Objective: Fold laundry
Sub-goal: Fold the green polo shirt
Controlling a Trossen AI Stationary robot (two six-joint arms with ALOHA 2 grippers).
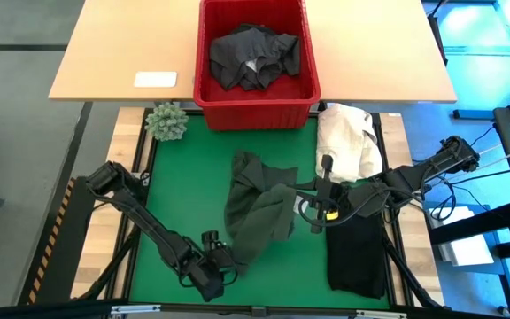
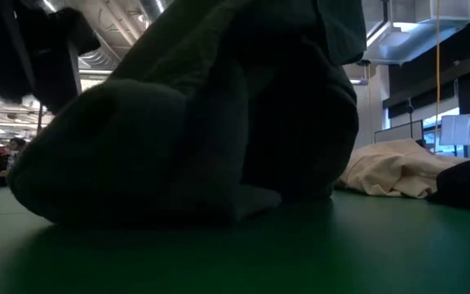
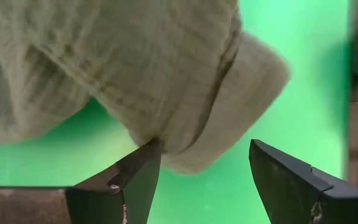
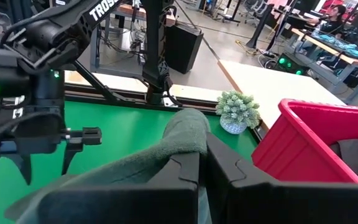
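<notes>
A dark green garment (image 1: 259, 208) stands bunched in the middle of the green mat (image 1: 175, 195), its lower part resting on the mat. My right gripper (image 1: 306, 202) comes in from the table's right and is shut on the garment's upper part. My left gripper (image 1: 222, 259) is near the table's front edge, at the garment's near end. It is open, and a hemmed edge (image 3: 229, 106) of the cloth is at the tip of one finger. A black garment (image 1: 357, 252) lies flat on the mat at the right. A dark grey one (image 1: 255, 58) fills the red basket (image 1: 211, 93). My left gripper has the garment's hemmed edge (image 3: 157, 140) right at the tip of one finger (image 3: 143, 171); I cannot tell whether they touch. My right gripper pinches a raised fold of the green garment (image 4: 188, 134) between its two fingers, coming nearly level from the table's right. The cloth drapes down from the fingers, and its lower end (image 1: 251, 244) lies on the mat.
A cream-white cloth heap (image 1: 348, 142) lies at the mat's far right corner. A small potted plant (image 1: 166, 122) stands at the far left corner. The basket sits on a wooden table (image 1: 122, 44) beyond the mat, beside a white pad (image 1: 155, 80).
</notes>
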